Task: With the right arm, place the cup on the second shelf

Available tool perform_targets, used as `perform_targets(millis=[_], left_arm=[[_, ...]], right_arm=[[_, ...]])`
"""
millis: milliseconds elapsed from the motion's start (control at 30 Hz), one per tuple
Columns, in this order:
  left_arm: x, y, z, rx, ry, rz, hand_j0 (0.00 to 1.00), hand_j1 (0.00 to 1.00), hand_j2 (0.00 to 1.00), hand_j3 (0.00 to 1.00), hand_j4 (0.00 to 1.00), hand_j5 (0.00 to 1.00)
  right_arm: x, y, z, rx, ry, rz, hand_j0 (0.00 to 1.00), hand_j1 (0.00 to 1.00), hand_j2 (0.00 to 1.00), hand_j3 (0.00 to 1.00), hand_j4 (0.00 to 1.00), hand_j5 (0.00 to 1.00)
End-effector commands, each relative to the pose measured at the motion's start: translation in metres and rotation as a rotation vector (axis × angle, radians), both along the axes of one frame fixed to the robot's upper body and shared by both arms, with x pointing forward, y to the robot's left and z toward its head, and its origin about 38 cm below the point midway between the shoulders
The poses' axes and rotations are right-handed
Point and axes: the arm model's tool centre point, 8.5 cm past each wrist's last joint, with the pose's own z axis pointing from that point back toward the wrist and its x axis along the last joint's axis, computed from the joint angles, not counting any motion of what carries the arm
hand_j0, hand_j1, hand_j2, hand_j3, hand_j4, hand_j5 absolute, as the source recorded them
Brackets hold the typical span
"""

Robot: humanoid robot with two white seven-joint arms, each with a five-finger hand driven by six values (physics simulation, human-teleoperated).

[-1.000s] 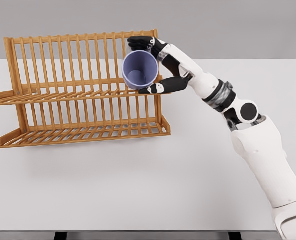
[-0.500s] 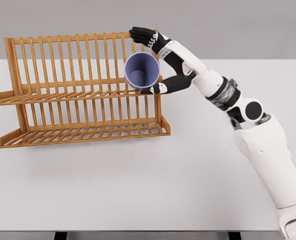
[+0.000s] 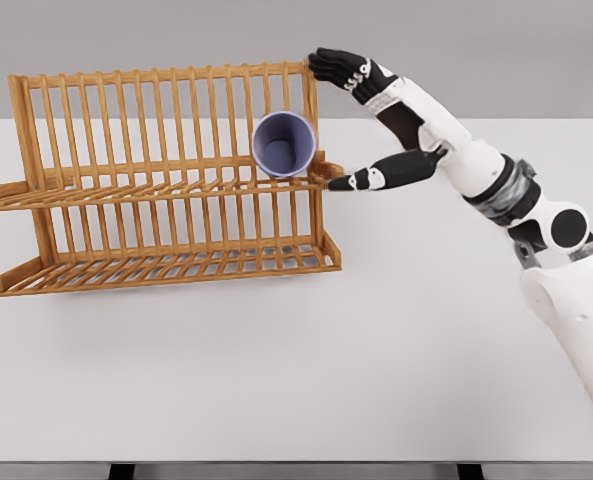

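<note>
The cup (image 3: pixel 283 144) stands upright on the upper shelf of the wooden rack (image 3: pixel 156 180), near its right end, mouth facing the camera. The right hand (image 3: pixel 361 120) is just right of it, apart from the cup, fingers (image 3: pixel 338 66) spread wide and holding nothing, thumb by the shelf's end. The rack stands on the white table (image 3: pixel 306 360).

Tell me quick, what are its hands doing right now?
Right hand: open, holding nothing, beside the cup on the rack.
Left hand: not in view.
</note>
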Motion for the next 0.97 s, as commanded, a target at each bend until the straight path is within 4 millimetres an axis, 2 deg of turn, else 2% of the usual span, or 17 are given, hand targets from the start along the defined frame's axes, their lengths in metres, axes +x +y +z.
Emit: perform_targets(millis=[0,167,433,500,633,933], left_arm=[[0.000,0.000,0.000,0.001,0.001,0.000,1.00,1.00,1.00,1.00,1.00,1.00],[0.000,0.000,0.000,0.001,-0.001,-0.001,1.00,1.00,1.00,1.00,1.00,1.00],[0.000,0.000,0.000,0.001,0.001,0.000,1.00,1.00,1.00,1.00,1.00,1.00],[0.000,0.000,0.000,0.001,0.001,0.000,1.00,1.00,1.00,1.00,1.00,1.00],[0.000,0.000,0.000,0.001,0.001,0.000,1.00,1.00,1.00,1.00,1.00,1.00],[0.000,0.000,0.000,0.001,0.001,0.000,1.00,1.00,1.00,1.00,1.00,1.00]], right_arm=[[-0.004,-0.023,0.016,-0.009,-0.022,-0.018,1.00,1.00,1.00,1.00,1.00,1.00],[-0.017,-0.063,0.014,-0.038,-0.015,-0.083,1.00,1.00,1.00,1.00,1.00,1.00],[-0.033,-0.111,-0.007,-0.091,0.044,-0.185,1.00,1.00,1.00,1.00,1.00,1.00],[-0.037,-0.114,-0.014,-0.099,0.064,-0.190,1.00,1.00,1.00,1.00,1.00,1.00],[-0.040,-0.125,-0.016,-0.116,0.071,-0.210,1.00,1.00,1.00,1.00,1.00,1.00],[-0.041,-0.125,-0.018,-0.117,0.079,-0.210,1.00,1.00,1.00,1.00,1.00,1.00]])
